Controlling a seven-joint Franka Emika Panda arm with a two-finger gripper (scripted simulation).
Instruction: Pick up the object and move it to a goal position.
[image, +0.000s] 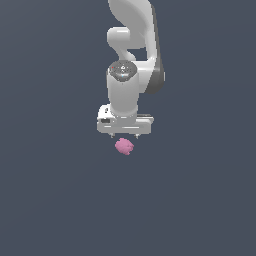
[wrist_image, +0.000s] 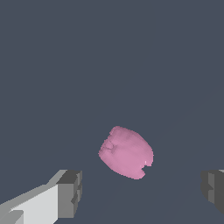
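Exterior view, worktop (image: 50, 200): a plain dark grey-blue surface fills the whole picture; no edge of it shows, and open room lies on every side of the pink object.
Arm (image: 131, 60): white, reaching in from the top of the exterior view above the pink object; its last link stands upright and points straight down, with a grey round cap on the joint.
End effector (image: 124, 135): a white crossbar sits level just above the pink object; only two small fingertip stubs show under it in the exterior view.
End effector state: spread wide, holding nothing; in the wrist view one dark finger pad (wrist_image: 70, 192) sits on one side of the pink object and the other pad on the far side, each clear of it.
Pink object (image: 124, 146): a small lumpy roundish blob, narrower than the crossbar, just below the end effector and between the lines of its fingers, not touching them (wrist_image: 126, 152).
Contact with worktop: cannot tell.
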